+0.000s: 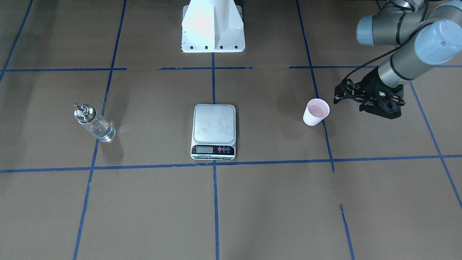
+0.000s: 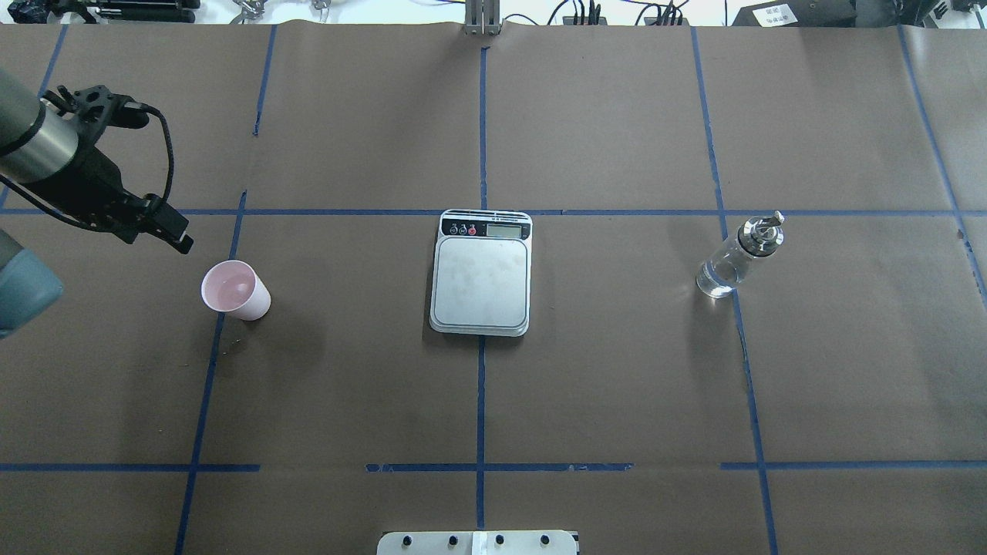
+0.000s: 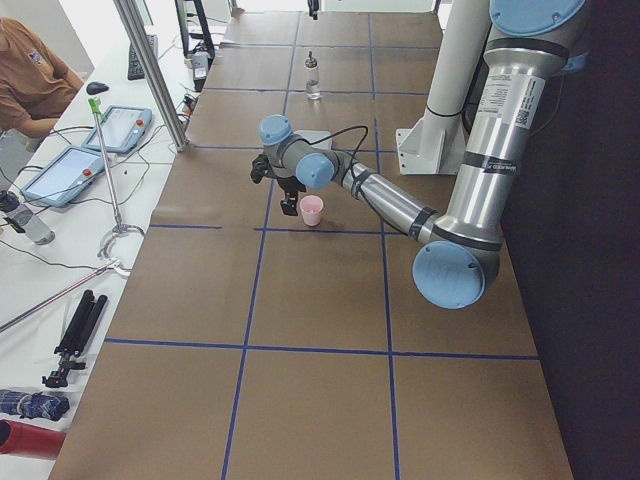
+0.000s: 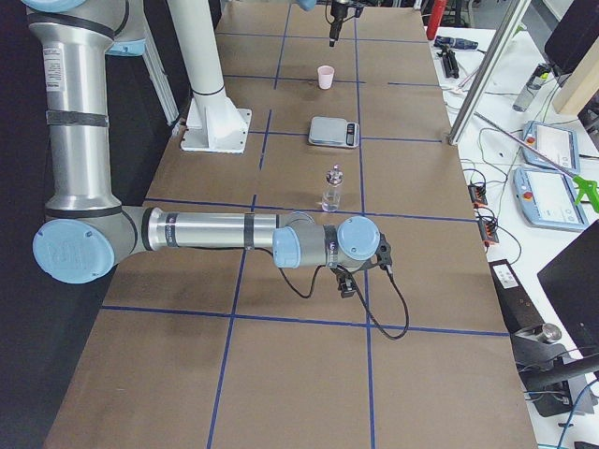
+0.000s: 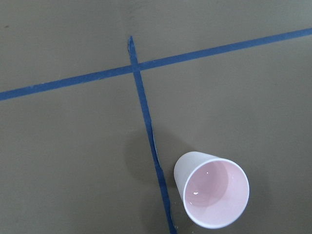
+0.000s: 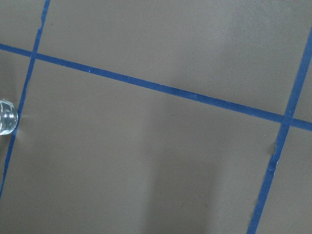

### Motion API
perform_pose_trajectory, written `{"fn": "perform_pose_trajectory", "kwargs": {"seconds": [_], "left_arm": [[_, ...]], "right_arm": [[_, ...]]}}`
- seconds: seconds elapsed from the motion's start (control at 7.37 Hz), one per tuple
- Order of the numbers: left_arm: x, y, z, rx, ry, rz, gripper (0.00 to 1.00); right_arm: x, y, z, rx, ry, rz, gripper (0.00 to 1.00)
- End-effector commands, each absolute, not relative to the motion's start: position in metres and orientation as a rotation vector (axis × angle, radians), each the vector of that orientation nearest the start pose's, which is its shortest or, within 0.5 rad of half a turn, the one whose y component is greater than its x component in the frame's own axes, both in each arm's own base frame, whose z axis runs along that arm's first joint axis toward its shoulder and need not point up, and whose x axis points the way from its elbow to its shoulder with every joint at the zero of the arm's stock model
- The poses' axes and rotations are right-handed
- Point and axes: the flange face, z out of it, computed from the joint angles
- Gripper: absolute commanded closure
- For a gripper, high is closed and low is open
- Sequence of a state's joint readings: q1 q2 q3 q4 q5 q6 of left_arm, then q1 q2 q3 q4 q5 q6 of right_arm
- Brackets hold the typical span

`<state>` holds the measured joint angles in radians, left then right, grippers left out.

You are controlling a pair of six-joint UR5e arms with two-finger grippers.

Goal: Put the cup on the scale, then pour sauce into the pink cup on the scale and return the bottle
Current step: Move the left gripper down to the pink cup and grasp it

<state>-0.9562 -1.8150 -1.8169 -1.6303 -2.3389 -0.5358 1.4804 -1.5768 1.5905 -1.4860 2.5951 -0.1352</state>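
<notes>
Overhead exterior view, near to far: my white base plate (image 2: 478, 543) at the table's (image 2: 617, 385) near edge, then the cup (image 2: 235, 290) upright on the brown paper toward the left edge, beside a blue tape line (image 2: 208, 362). The scale (image 2: 482, 274) sits at table centre, platform bare, display strip on its far side; its small print is too small to read. The bottle (image 2: 736, 258) stands toward the right edge, well apart from the scale. My left gripper (image 2: 173, 231) hangs just beyond the cup, not touching it, holding nothing; its fingers are wide apart. My right gripper (image 4: 348, 281) shows only in the exterior right and left views, near the table's right end; it is wide open.
</notes>
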Motion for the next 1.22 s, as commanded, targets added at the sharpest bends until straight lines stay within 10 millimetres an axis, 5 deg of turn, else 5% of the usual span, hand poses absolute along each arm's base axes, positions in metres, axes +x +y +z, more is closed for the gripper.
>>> {"fn": "perform_pose_trajectory", "kwargs": {"seconds": [0.0, 0.68, 0.95, 1.09], "left_arm": [[0.310, -0.499, 0.412, 0.037, 0.856, 0.313, 0.11], [0.340, -0.495, 0.424, 0.019, 0.853, 0.360, 0.52], [0.344, -0.495, 0.422, 0.019, 0.855, 0.365, 0.53], [0.345, -0.495, 0.421, 0.020, 0.856, 0.365, 0.80]], "right_arm": [[0.003, -0.496, 0.624, 0.114, -1.024, -0.258, 0.00], [0.003, -0.493, 0.625, 0.114, -1.031, -0.259, 0.00], [0.003, -0.493, 0.624, 0.115, -1.031, -0.260, 0.00], [0.003, -0.493, 0.624, 0.115, -1.031, -0.260, 0.00]]}}
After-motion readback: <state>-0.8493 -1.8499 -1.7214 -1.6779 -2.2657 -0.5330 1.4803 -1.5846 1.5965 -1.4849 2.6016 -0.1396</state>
